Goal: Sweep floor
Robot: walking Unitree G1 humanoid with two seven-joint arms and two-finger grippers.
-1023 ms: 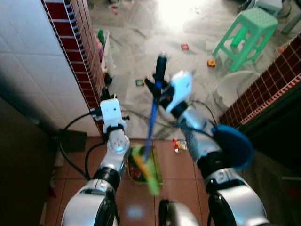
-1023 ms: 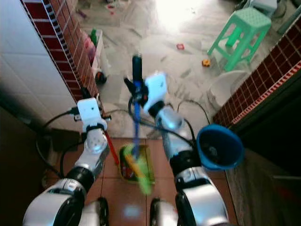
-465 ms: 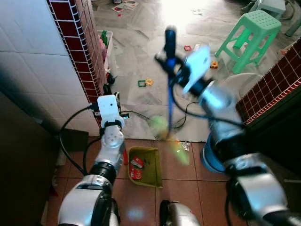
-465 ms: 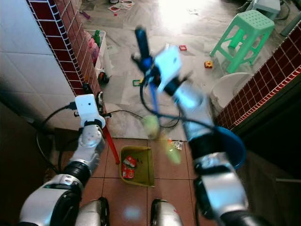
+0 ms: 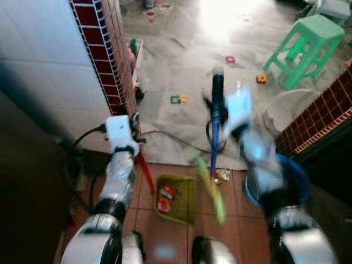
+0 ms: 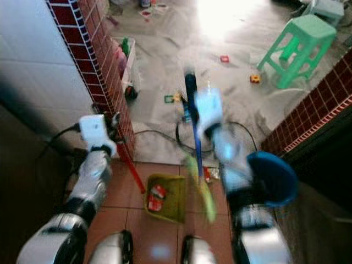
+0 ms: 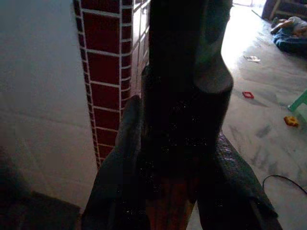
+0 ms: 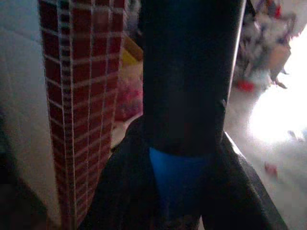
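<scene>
My right gripper (image 5: 215,113) is shut on a broom's blue handle (image 5: 214,142), just under its black grip (image 8: 189,72). The green bristles (image 5: 211,190) are blurred and hang low, right of a yellow-green dustpan (image 5: 179,204). The pan rests on the red floor tiles and holds red and white litter (image 5: 164,198). Its red handle (image 5: 144,173) slants up to my left gripper (image 5: 134,147), which is shut on it; the handle (image 7: 170,203) shows between dark fingers (image 7: 120,158) in the left wrist view. A scrap of litter (image 5: 223,176) lies by the bristles.
A red-and-white tiled pillar (image 5: 107,60) stands close on my left. A black cable (image 5: 176,138) runs over the grey floor ahead, where small toys (image 5: 178,99) are scattered. A green stool (image 5: 305,41) is far right, a blue bucket (image 5: 290,175) by my right elbow.
The broom swung out from above the dustpan to the grey floor, then back, so its bristles now hang beside the pan's right edge. The camera shifted. The left gripper kept hold.
</scene>
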